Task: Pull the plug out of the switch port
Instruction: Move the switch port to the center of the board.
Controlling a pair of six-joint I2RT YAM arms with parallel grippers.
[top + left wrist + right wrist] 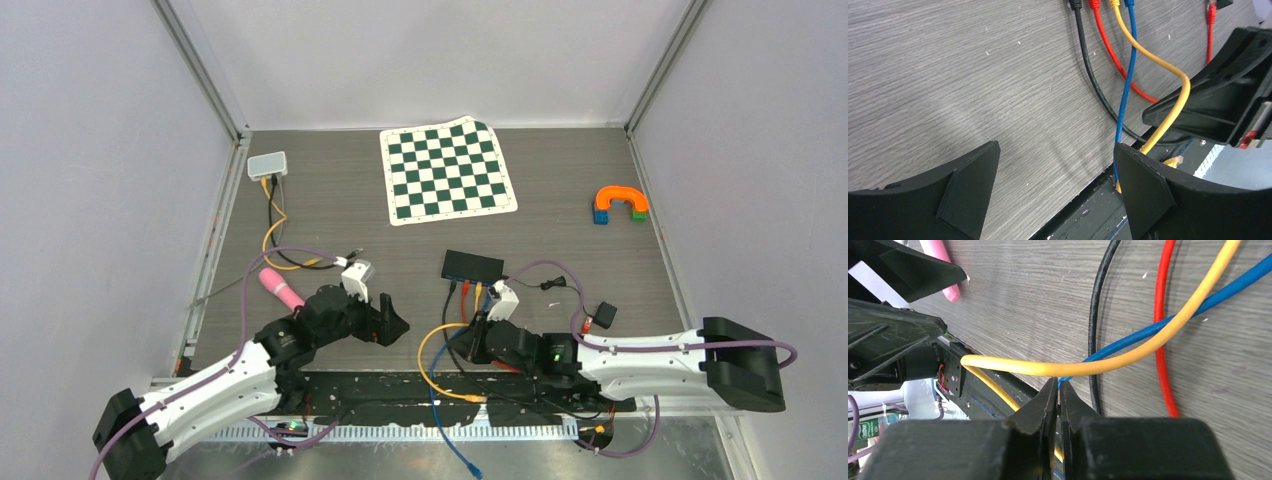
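Observation:
The black switch [473, 265] lies mid-table with black, red, yellow and blue cables in its front ports. In the left wrist view the black plug [1076, 5], red plug [1093, 4], yellow plug [1114, 2] and blue plug [1129, 2] show at the top edge. My right gripper [1058, 385] is shut just under the yellow cable [1098, 367], where it crosses the blue cable [1198, 302]; I see nothing between its fingers. It sits a little in front of the switch [480, 342]. My left gripper [1055, 170] stands open over bare table, left of the cables [395, 325].
A green-and-white chequered mat [447, 170] lies at the back. A white box [267, 165] with a yellow lead sits back left, and a pink object [281, 288] lies by my left arm. Coloured blocks [620, 204] are at the right, with a small black adapter [604, 316] nearer.

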